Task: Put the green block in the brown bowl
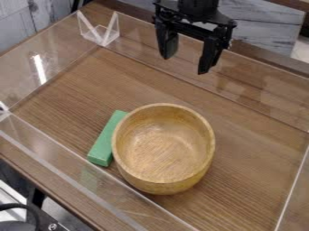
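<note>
block (107,139): on table (241,108), touching bowl (165,146) left side | arm (193,32): above table, behind bowl

Lab bench: wooden tabletop (241,108) inside clear acrylic walls (49,63).

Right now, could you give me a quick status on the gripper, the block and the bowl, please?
Gripper open, empty, pointing down above the table. Green block flat on the table, against the brown bowl's left side. Bowl empty. Nothing in the way.
</note>
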`<state>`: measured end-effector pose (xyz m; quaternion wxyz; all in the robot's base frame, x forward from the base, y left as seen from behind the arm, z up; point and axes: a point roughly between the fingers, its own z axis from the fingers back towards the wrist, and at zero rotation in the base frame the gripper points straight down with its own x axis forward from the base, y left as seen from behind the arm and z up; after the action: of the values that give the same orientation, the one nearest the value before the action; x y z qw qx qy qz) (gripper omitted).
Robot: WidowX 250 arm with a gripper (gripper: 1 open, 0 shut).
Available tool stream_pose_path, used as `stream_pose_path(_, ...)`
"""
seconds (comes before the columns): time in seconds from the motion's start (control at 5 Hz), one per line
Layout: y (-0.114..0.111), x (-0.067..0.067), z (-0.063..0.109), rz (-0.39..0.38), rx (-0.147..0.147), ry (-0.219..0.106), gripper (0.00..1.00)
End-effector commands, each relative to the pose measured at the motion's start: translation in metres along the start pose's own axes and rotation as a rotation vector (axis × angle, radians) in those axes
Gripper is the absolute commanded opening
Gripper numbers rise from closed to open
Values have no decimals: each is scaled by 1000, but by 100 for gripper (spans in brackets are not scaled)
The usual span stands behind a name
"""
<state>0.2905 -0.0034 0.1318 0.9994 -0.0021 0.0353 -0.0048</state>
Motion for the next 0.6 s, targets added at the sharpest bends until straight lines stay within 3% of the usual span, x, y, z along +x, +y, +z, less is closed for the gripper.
stream_pose_path(0.0,16,-13,-7,34,-6,3,100)
stream_pose_path(0.2,50,-56,-44,119,-19,49,100)
stream_pose_path(0.4,86,-105,-57,164,-24,-17,100)
